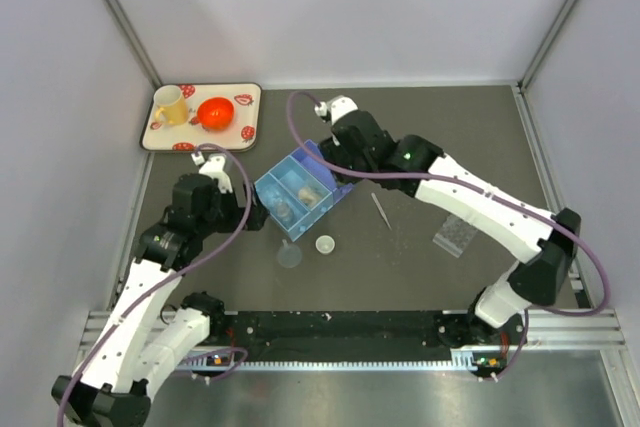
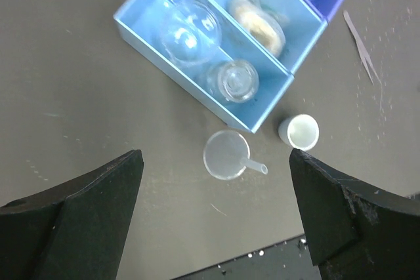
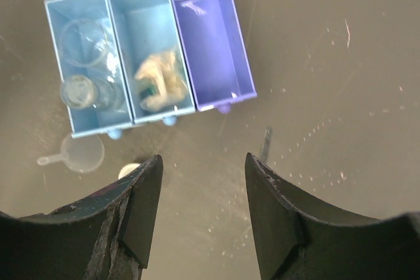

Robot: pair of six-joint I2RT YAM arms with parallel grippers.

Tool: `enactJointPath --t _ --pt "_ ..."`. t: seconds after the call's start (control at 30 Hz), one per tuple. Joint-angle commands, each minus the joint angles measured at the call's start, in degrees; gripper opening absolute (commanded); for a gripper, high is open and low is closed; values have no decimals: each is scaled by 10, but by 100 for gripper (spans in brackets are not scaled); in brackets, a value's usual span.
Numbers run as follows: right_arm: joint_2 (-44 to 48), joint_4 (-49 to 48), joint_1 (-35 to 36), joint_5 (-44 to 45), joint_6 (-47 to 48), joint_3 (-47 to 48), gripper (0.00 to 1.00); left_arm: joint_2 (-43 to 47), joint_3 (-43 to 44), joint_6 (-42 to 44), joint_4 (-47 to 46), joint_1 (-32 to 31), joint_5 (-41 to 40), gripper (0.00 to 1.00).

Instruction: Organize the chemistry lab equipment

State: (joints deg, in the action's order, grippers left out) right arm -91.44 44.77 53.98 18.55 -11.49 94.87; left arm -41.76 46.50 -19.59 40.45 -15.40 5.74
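Two empty grippers, jaws spread: left gripper [image 2: 215, 162] hangs just left of the blue bin [image 2: 170, 73], likely aligned for grasping; right gripper [image 3: 203, 162] hovers over the bin

- A dark grey matte surface [image 1: 420, 147], flecked with pale specks, fills the enclosure.
- A plain pale back wall [image 1: 340, 7], left wall [image 1: 50, 147] and right wall [image 1: 600, 97] close three sides.
- Grey metal posts [image 1: 120, 17] run up from the far corners.
- A slotted aluminium rail [image 1: 340, 332] lines the near edge.
- Light is soft and even.
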Motion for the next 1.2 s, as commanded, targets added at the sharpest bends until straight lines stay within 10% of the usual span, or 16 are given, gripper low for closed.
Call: enactJointPath --t 0.0,0.4,1.17 --pt "44 -5 8 26 -20 -74 54 -21 -23 -23 -34 -44 24 98" --pt "119 -45 8 13 -53 -214 54 -131 -52 -65 -84 -164 -22 95" --pt "162 -65 8 10 -64 -281 54 -194 -79 -90 -134 -180 -34 35"
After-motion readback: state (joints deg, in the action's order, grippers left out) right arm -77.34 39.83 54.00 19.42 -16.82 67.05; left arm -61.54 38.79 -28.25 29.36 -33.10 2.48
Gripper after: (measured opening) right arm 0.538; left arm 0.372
